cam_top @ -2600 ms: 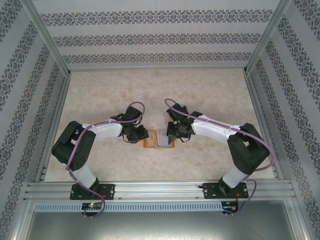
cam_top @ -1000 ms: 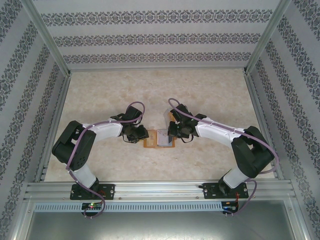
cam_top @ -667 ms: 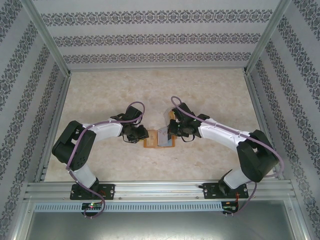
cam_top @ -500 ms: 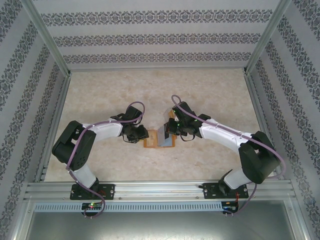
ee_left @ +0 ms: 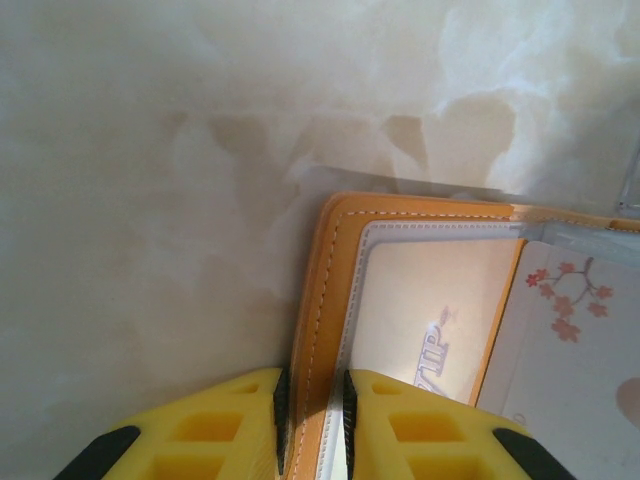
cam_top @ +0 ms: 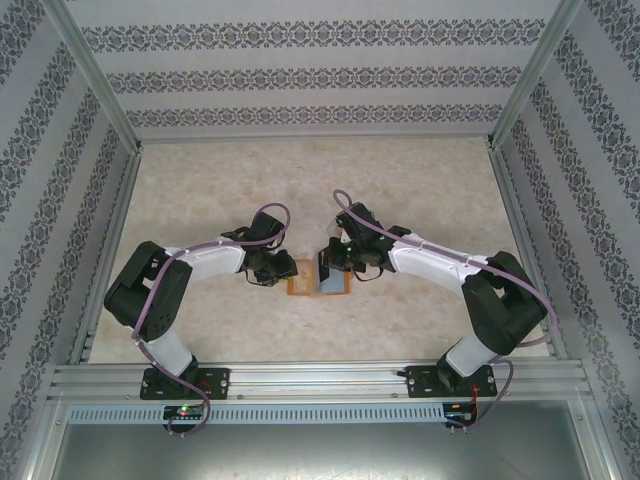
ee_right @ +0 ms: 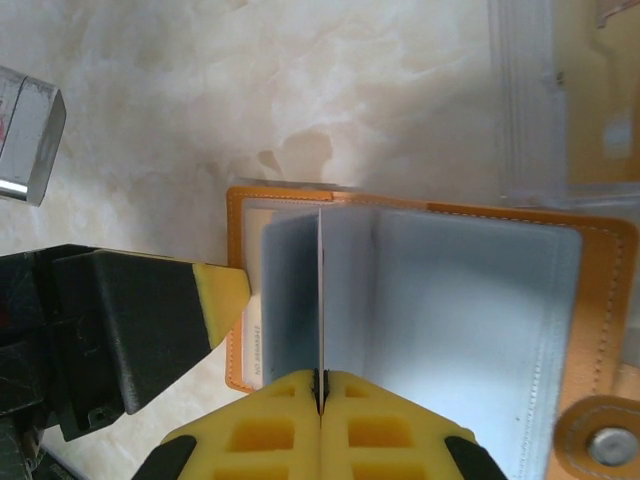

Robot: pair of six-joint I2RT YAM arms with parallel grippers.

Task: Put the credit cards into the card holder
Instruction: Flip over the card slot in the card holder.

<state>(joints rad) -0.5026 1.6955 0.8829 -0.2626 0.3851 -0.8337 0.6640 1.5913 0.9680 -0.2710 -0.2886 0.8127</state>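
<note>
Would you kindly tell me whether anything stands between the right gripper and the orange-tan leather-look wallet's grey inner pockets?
Nothing visible does: the right gripper has its jaws shut on a thin grey pocket leaf of the open orange-tan leather-look wallet, holding it upright.

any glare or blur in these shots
Left wrist: glare washes out the clear pocket of the card holder, and the table looks soft. Right wrist: even light, grey pockets crisp, faint shadow on the table beyond the holder. Top external: evenly lit, no glare, holder small.
</note>
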